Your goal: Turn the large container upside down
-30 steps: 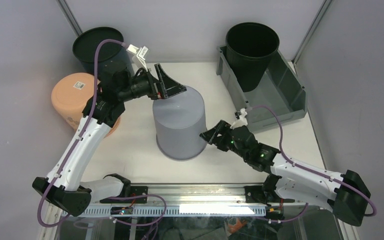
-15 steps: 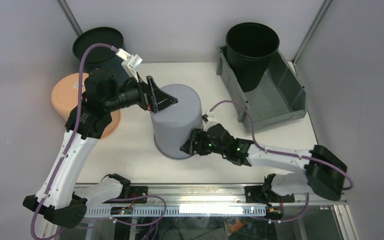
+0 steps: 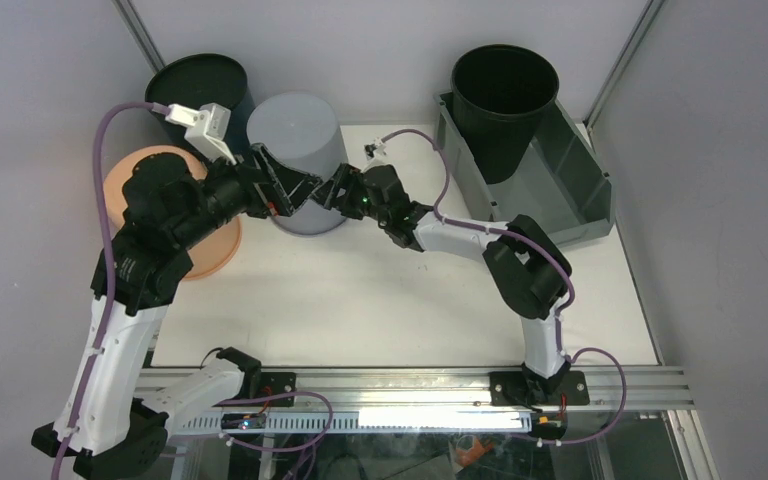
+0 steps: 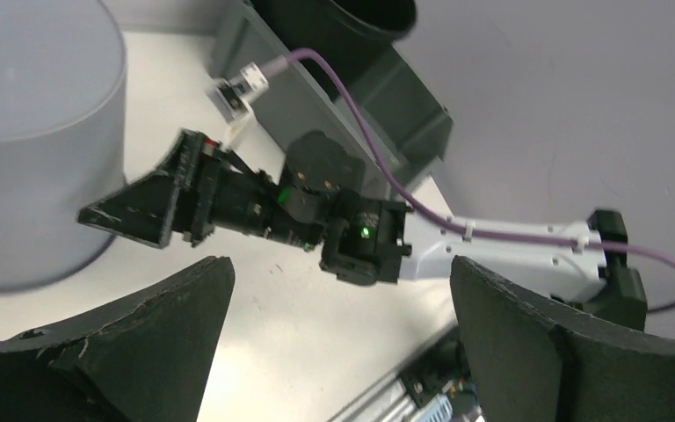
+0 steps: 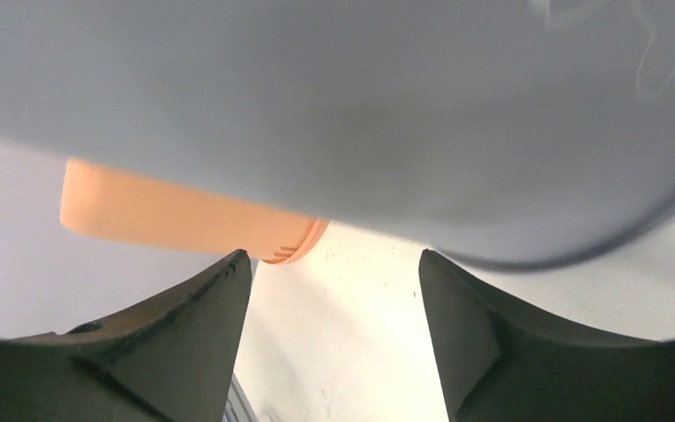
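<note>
A big grey rectangular bin [image 3: 558,238], stands upright at the back right with a black bucket [image 3: 503,95] in it. It also shows in the left wrist view [image 4: 378,97]. Both grippers are far from it, at the back left beside the large container, an upside-down pale grey bucket [image 3: 295,150]. My left gripper [image 3: 288,188] is open and empty at that bucket's front. My right gripper [image 3: 335,190] is open and empty at the bucket's right side, with the arm stretched out. In the right wrist view the pale bucket's wall [image 5: 360,114] fills the top, just above the open gripper [image 5: 334,257].
An upside-down orange bucket [image 3: 120,185] stands at the left edge, partly under my left arm. A second black bucket [image 3: 198,85] stands behind it in the back left corner. Grey walls close in the back and sides.
The pale grey bucket has moved from the table's middle to the back left. Both grippers moved with it; the right arm stretched far to the left. The bin has not moved.
</note>
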Available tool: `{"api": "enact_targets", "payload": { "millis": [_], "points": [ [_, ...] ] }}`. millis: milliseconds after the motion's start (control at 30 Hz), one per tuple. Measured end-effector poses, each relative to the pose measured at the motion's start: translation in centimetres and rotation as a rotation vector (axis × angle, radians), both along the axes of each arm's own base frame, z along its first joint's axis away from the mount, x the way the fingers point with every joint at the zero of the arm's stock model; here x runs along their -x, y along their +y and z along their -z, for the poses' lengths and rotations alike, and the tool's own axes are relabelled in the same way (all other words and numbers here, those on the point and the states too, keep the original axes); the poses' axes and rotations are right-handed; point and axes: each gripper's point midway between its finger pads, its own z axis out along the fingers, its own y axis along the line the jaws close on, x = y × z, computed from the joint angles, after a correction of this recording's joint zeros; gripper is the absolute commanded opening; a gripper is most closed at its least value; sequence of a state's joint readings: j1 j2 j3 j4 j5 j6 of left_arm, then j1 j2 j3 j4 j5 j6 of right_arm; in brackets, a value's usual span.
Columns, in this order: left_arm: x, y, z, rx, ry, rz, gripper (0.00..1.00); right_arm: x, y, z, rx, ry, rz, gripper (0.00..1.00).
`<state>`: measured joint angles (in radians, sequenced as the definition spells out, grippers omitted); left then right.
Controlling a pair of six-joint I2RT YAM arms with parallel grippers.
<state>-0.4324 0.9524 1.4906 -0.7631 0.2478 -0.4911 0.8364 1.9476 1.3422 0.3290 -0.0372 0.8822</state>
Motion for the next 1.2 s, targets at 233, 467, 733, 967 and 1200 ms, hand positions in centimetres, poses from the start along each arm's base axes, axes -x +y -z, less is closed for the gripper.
{"api": "enact_targets", "payload": {
  "millis": [233,467,733,967,1200],
  "points": [
    [-1.0,2.6,0.5,-0.028,0.046,-0.172,0.99,4.4,4.2,1.1,-0.050,0.017,-0.095,0.73],
    [-2.4,2.1,3.3,-0.080,0.141,-0.179,0.99,9.1,10.2,5.0,-0.063,0.036,-0.230,0.73],
    [-0.7,2.7,2.1,-0.040,0.118,-0.182,0.99,0.8,12.7,5.1,-0.141,0.042,-0.100,0.74],
    [0.5,3.1,1.4,-0.008,0.101,-0.178,0.99,-8.2,9.9,3.5,-0.252,0.069,0.085,0.78],
    [0.4,2.9,1.9,-0.014,0.114,-0.175,0.99,-10.0,8.4,3.7,-0.226,0.056,0.116,0.78]
  ]
}}
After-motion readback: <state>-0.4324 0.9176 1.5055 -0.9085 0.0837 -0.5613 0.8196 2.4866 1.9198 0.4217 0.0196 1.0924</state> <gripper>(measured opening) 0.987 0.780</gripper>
